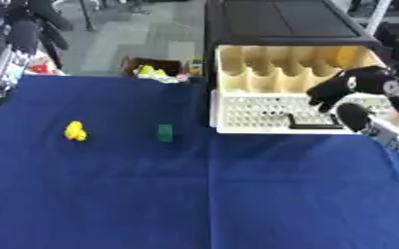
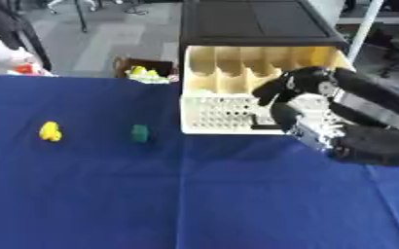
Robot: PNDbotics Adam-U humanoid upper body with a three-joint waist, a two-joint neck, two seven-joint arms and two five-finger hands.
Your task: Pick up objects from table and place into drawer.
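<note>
A small yellow toy (image 1: pixel 75 131) and a green block (image 1: pixel 165 133) lie apart on the blue table (image 1: pixel 194 194), at its left-middle. The cream drawer (image 1: pixel 237 109) stands pulled out of a black-topped cabinet (image 1: pixel 280 22). My right hand (image 1: pixel 349 86) hangs over the drawer's right half, fingers drooping down and relaxed, thumb (image 1: pixel 353 116) below them, with nothing visibly held. A dark handle is on the drawer's front just under the hand. My left hand shows at the top left of the left eye view.
A brown box (image 1: pixel 156 68) with yellow-green items stands on the floor behind the table's far edge. Red and white clutter (image 1: pixel 32 65) sits at the far left. My right forearm (image 2: pixel 365 141) crosses the table's right side.
</note>
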